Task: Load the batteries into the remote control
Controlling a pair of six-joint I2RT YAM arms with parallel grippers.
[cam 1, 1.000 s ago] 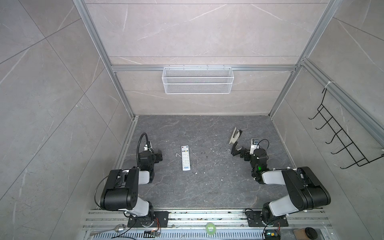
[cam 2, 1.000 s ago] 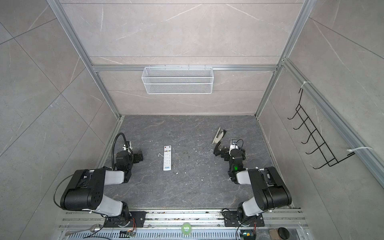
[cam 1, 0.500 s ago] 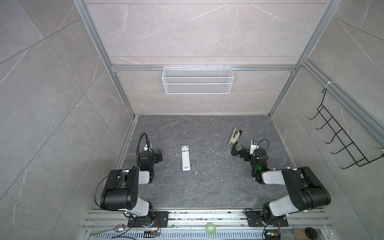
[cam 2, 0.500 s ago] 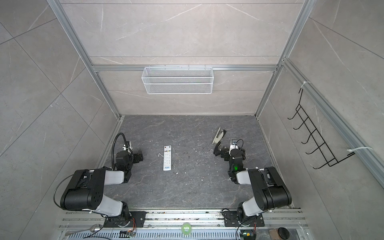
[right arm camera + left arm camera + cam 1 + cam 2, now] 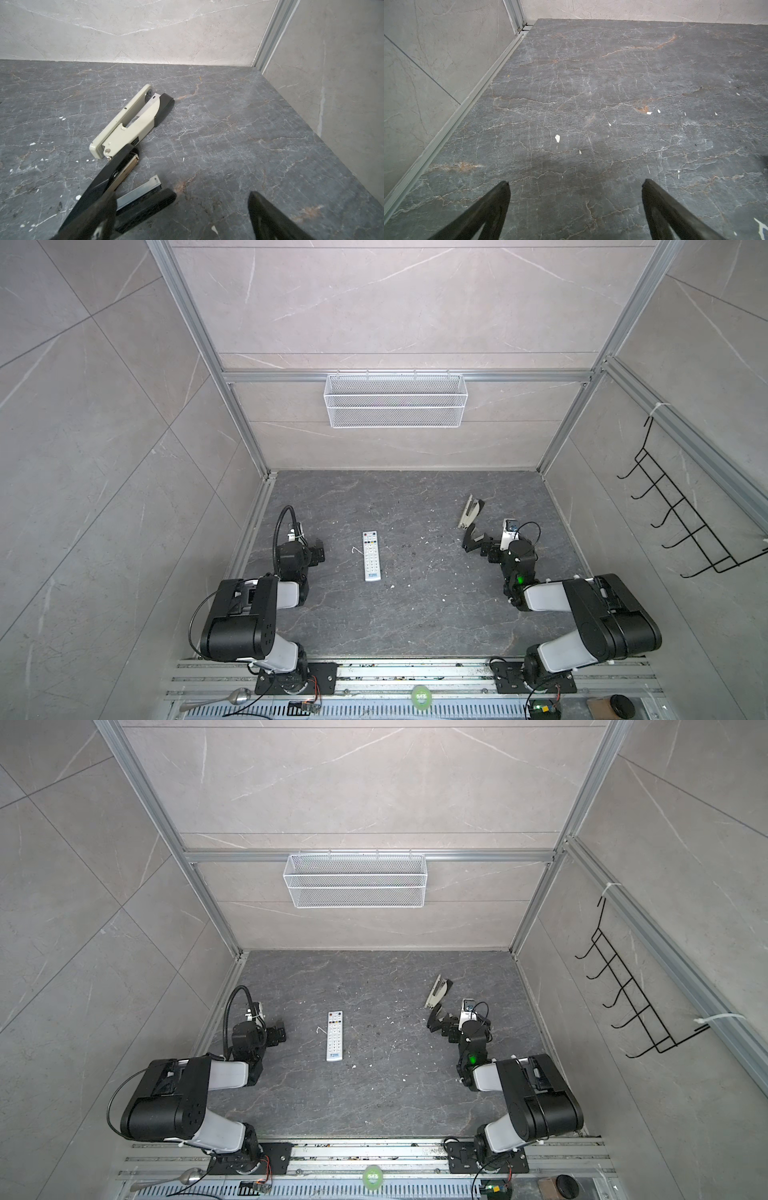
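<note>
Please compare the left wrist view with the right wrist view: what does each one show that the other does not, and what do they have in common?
Only the left wrist view: the left end effector, open, with nothing but table between its fingers.
Only the right wrist view: the right end effector, open, and a grey-and-black stapler lying swung open close in front of it. Whether they touch I cannot tell.
Both: the dark stone table, scattered white specks on it, and pale tiled walls behind.
</note>
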